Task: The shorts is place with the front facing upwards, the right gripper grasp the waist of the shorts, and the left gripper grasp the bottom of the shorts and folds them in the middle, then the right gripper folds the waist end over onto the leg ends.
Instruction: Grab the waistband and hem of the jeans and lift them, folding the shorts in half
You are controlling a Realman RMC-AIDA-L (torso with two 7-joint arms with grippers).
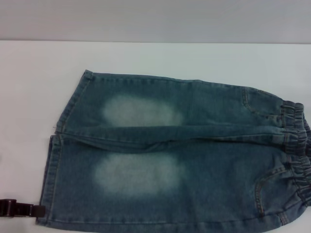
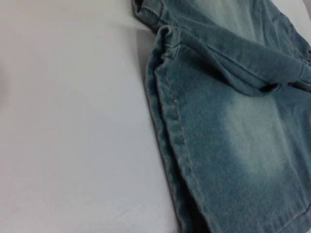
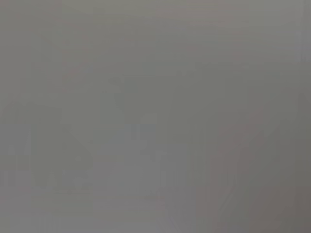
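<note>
The blue denim shorts (image 1: pixel 194 145) lie flat, front up, on the white table (image 1: pixel 29 97), with pale faded patches on both thighs. The waist (image 1: pixel 296 155), a puckered elastic band, is at the right edge of the head view. The bottom of the shorts (image 1: pixel 52 170) points left, two flat leg hems side by side. My left gripper (image 1: pixel 22 208) shows as a dark piece low at the left, its tip at the near leg's hem corner. The left wrist view looks closely along that hem (image 2: pixel 167 136). My right gripper is out of view; the right wrist view shows only plain grey.
Bare white table surface lies to the left of the hems and behind the shorts. A grey wall (image 1: pixel 155 19) rises behind the table's far edge. The near side of the shorts reaches the bottom of the head view.
</note>
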